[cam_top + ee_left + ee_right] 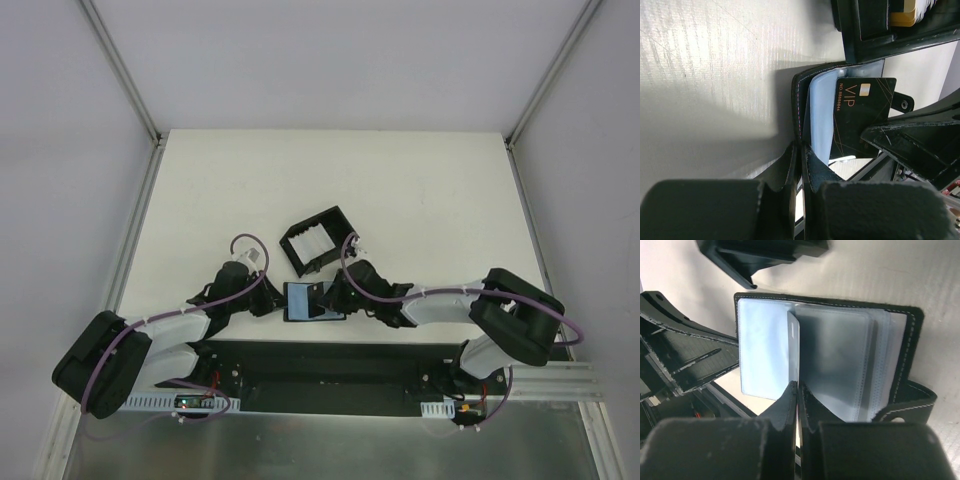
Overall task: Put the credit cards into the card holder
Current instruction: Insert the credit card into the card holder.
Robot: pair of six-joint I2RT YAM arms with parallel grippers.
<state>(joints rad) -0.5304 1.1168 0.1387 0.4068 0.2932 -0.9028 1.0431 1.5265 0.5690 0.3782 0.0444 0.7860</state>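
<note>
Surface: a white table (420, 180) between pale grey walls.
Card holder: the card holder (312, 303) lies open near the table's 6 o'clock edge, with its bluish-grey inside up.
Left gripper: the left gripper (801, 152) is pinched tight on the holder's black stitched cover from 9 o'clock.
Right gripper: the right gripper (798, 389) comes from 3 o'clock and is clamped on one credit card (862, 117). The card is black-faced with VIP lettering and stands on edge over the clear sleeves (840, 360).
Step in hand: probably feeding this card into a sleeve. Whether its edge is already inside cannot be told.
Doing it well: line the card's leading edge up with one sleeve mouth, tip it flat, then slide it in. The left grip should hold the cover steady.
Around: a black tray (300, 238) sits at the holder's 12 o'clock, with pale cards (318, 243) in it.
In the way: the fanned loose sleeves, the clasp tab (910, 407), and the two grippers working close together.
</note>
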